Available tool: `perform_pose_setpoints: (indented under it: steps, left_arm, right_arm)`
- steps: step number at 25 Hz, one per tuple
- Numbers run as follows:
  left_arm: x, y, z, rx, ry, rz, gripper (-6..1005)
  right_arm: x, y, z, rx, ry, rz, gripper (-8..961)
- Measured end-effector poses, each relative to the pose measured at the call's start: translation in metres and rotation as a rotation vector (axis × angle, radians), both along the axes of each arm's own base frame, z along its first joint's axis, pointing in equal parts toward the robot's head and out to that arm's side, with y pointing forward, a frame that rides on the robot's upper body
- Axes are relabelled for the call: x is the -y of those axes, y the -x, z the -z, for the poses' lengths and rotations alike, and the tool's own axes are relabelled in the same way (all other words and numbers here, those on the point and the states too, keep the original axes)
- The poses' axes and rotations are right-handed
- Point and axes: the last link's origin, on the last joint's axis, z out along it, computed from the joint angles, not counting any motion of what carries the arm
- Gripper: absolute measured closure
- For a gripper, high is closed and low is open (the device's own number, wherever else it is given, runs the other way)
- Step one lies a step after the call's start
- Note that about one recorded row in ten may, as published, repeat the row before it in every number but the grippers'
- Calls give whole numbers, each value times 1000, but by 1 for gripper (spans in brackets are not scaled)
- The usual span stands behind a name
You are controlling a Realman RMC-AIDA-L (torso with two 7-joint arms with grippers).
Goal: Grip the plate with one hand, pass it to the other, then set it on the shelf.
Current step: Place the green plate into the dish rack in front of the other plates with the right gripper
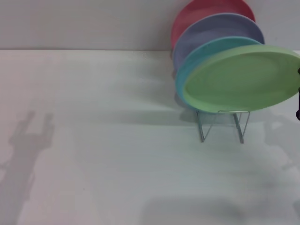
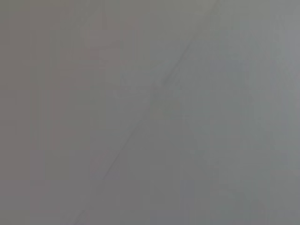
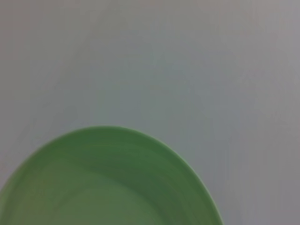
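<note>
The green plate (image 1: 241, 77) is held tilted just above the front of the wire rack (image 1: 223, 125), in front of a turquoise plate (image 1: 206, 54). The right gripper (image 1: 298, 93) barely shows at the plate's right rim; it grips the plate. The left gripper is out of sight.

Four plates — green plate (image 1: 241, 77), turquoise (image 1: 197, 58), lavender (image 1: 211, 28), red (image 1: 197, 11) — and one wire rack (image 1: 222, 124).

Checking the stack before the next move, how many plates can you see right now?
4, overlapping at the wire rack: red plate rearmost, lavender plate, turquoise plate, then the light-green plate in front. More could be hidden behind them.
</note>
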Motion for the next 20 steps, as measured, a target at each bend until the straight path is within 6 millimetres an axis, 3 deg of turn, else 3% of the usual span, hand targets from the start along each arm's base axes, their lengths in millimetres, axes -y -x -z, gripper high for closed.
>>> perform_pose_setpoints:
  steps: [20]
  left_arm:
    - [-8,1,-2,-12,3,-9,444]
  right_arm:
    - [-1,-10,17,47,92,79,901]
